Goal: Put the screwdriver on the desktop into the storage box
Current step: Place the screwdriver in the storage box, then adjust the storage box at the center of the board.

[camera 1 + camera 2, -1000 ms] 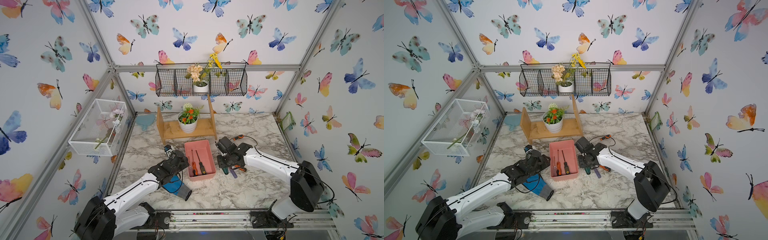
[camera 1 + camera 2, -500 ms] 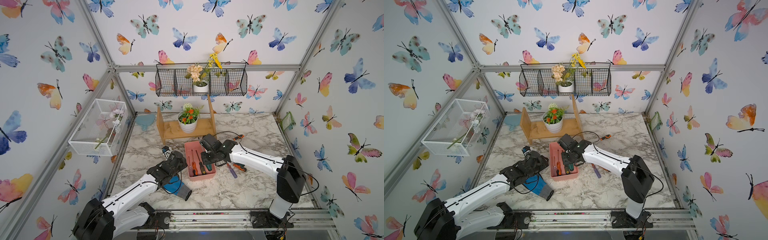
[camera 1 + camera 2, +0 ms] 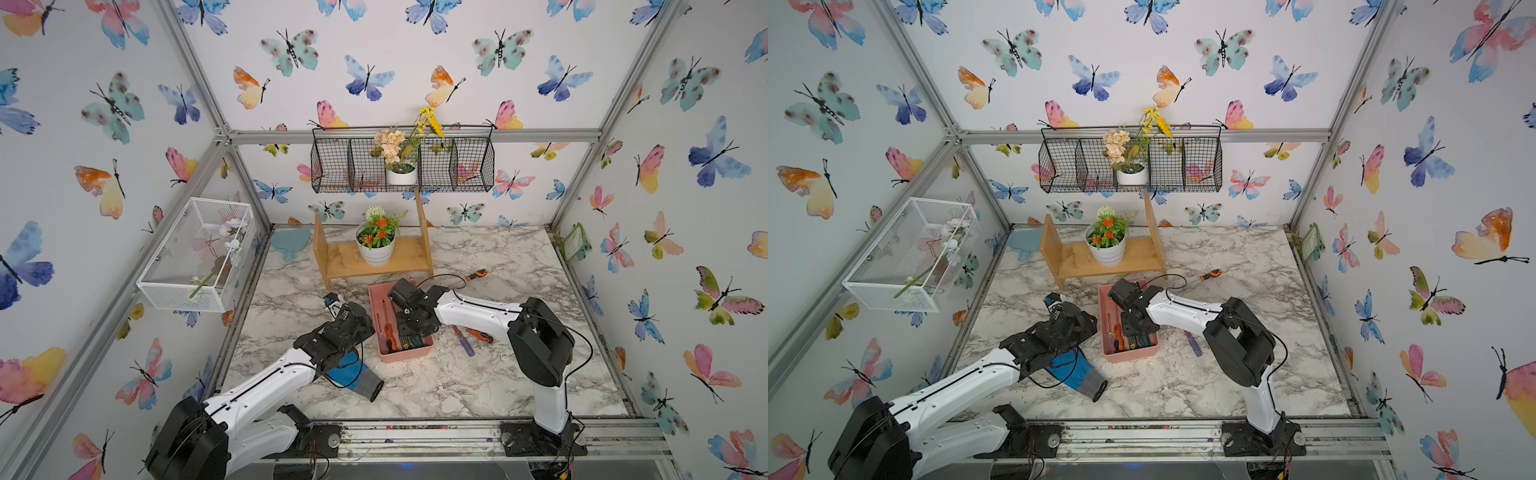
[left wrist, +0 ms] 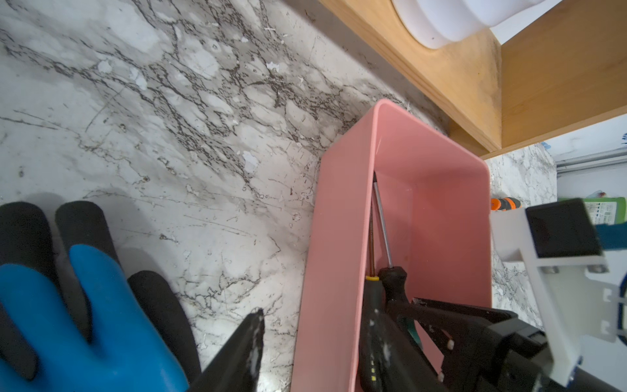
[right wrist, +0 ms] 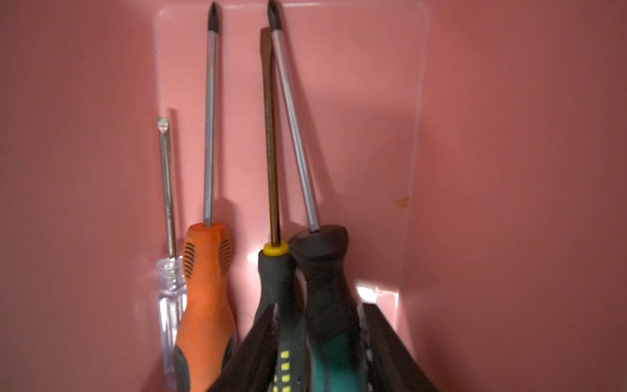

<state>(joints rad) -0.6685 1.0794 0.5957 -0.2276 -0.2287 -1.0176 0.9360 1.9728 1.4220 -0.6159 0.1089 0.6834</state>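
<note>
The teal-handled screwdriver (image 5: 334, 325) lies inside the storage box (image 3: 405, 356), with its shaft pointing at the box's far end wall. Its handle rests against the handle of a black-and-yellow screwdriver (image 5: 275, 281), and the two shafts draw together toward their tips. Beside them on the box floor lie an orange-handled screwdriver (image 5: 207, 288) and, closest to the side wall, a clear-handled screwdriver (image 5: 171, 305). All four point the same way.

The right pincer (image 5: 319, 307) reaches down into the box, with one of its fingers (image 5: 390, 339) on each outer side of the teal and black-and-yellow handles. The fingers stand apart, but I cannot tell whether they press on the handles or hang loose around them.

The box stands on the tabletop (image 3: 457, 386), just in front of a wooden shelf (image 3: 345, 268) that carries a white flower pot (image 3: 375, 254). The left pincer (image 3: 332, 300) hovers outside the box, near its left long wall. Its jaws are spread and pinch nothing. A blue-and-black glove (image 3: 353, 374) lies on the tabletop under the left arm.

To the right of the box, near the right arm, a purple-handled screwdriver (image 3: 464, 345) and a short orange screwdriver (image 3: 478, 335) lie close together on the tabletop. Further back, a far orange-and-black screwdriver (image 3: 476, 274) lies alone.

A black wire basket (image 3: 469, 166) hangs on the back wall and a white mesh basket (image 3: 183, 291) hangs on the left wall.
</note>
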